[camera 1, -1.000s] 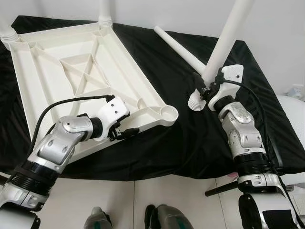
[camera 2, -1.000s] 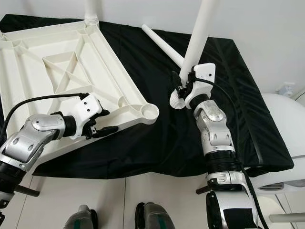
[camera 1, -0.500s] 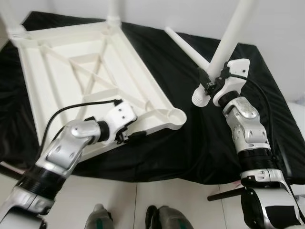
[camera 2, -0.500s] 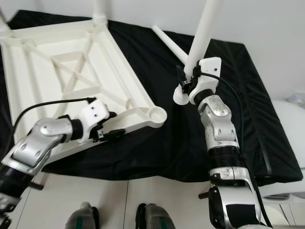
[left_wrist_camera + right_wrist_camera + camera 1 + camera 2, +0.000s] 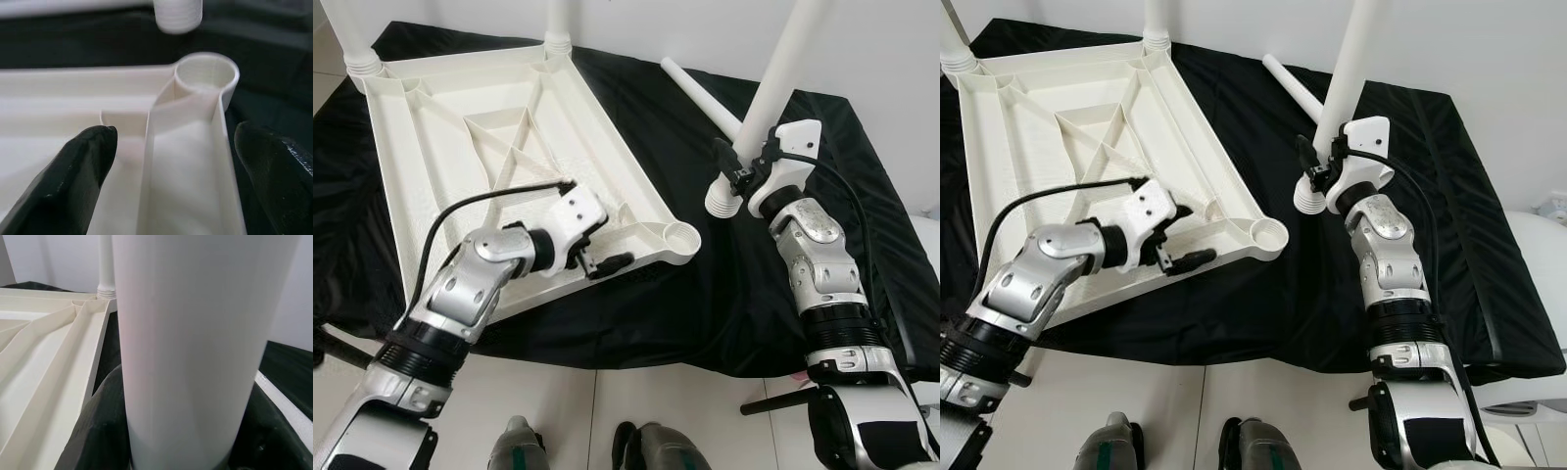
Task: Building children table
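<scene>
The white tabletop lies upside down on a black cloth, with two legs standing in its far corners. Its near right corner has an empty round socket, also seen in the left wrist view. My left gripper is open at the near rim, its fingers astride the rim wall just left of that socket. My right gripper is shut on a white leg held almost upright. The leg's threaded end hangs just right of the socket. A third leg lies loose on the cloth behind.
The black cloth covers a low platform whose front edge runs just ahead of my feet on the tiled floor. A white rounded object stands beyond the cloth's right edge. A wall lies close behind.
The head camera has shifted, so the whole scene sits differently. The held leg's threaded end is slightly nearer the empty socket. My left gripper stays at the near rim.
</scene>
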{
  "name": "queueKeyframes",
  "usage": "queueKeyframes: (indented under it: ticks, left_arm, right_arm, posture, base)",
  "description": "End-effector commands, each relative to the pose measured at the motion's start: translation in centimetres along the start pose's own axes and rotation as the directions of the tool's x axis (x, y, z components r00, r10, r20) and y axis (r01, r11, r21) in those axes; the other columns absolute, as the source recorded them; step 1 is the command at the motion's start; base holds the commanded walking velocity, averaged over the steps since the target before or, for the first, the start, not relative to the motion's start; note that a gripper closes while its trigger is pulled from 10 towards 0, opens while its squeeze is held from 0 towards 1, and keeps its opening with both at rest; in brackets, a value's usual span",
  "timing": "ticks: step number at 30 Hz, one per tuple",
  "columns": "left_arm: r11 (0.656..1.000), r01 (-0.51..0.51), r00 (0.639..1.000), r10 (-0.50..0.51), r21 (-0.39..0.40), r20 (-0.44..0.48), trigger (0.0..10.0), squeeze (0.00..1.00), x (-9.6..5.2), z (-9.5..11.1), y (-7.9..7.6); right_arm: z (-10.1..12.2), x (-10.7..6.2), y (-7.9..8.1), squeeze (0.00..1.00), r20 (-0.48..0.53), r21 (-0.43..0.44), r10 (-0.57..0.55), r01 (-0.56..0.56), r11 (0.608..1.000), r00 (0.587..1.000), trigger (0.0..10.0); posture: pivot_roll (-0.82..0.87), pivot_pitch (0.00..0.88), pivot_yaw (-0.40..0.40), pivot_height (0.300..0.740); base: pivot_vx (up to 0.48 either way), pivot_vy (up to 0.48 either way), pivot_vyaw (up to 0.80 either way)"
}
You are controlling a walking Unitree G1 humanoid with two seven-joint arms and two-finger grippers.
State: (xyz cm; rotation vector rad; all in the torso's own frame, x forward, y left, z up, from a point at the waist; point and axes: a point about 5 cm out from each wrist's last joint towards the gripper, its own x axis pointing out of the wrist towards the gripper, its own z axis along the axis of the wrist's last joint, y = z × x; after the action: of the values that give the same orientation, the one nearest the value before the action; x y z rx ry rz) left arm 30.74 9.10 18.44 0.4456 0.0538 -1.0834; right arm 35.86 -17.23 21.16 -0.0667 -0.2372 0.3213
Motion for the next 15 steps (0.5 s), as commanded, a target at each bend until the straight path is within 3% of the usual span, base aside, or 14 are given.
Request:
queueKeyframes:
  ticks: [1, 6, 8, 10, 12, 15]
  left_arm:
    - [0.994, -0.109, 0.993, 0.108, 0.030, 0.040, 10.0, 0.00, 0.5, 1.0, 0.2]
    - [0.997, -0.073, 0.995, 0.072, 0.007, 0.068, 10.0, 0.00, 1.6, 1.5, -0.4]
    - [1.000, -0.030, 0.997, 0.030, 0.009, 0.065, 10.0, 0.00, 2.5, 1.5, -1.5]
    - [1.000, -0.030, 0.997, 0.030, 0.009, 0.065, 10.0, 0.00, 2.5, 1.5, -1.5]
    - [1.000, 0.025, 0.999, -0.025, 0.007, 0.037, 10.0, 0.00, 4.1, 0.8, -3.2]
    - [0.998, 0.056, 0.998, -0.056, 0.011, 0.003, 10.0, 0.00, 5.0, 0.1, -4.2]
  right_arm:
    - [0.3, 0.0, -0.4, 0.00, 0.015, -0.007, -0.008, 0.008, 1.000, 1.000, 10.0]
    - [0.3, 0.0, -0.4, 0.00, 0.016, -0.003, -0.008, 0.008, 1.000, 1.000, 10.0]
    - [0.3, 0.1, -0.3, 0.00, 0.017, -0.004, -0.009, 0.009, 1.000, 1.000, 10.0]
    - [0.3, 0.1, -0.3, 0.00, 0.017, -0.004, -0.009, 0.009, 1.000, 1.000, 10.0]
    - [0.3, 0.1, -0.3, 0.00, 0.018, -0.007, -0.012, 0.012, 1.000, 1.000, 10.0]
    - [0.3, 0.1, -0.4, 0.00, 0.020, -0.009, -0.017, 0.017, 1.000, 1.000, 10.0]
  posture:
    - [0.07, 0.086, -0.133, 0.740]
    - [0.08, 0.087, -0.132, 0.740]
    - [0.07, 0.087, -0.131, 0.740]
    - [0.07, 0.087, -0.131, 0.740]
    - [0.07, 0.085, -0.129, 0.740]
    - [0.07, 0.084, -0.127, 0.740]
  base:
    - [0.000, 0.000, 0.00]
    - [0.000, 0.000, 0.00]
    - [0.000, 0.000, 0.00]
    - [0.000, 0.000, 0.00]
    - [0.000, 0.000, 0.00]
    - [0.000, 0.000, 0.00]
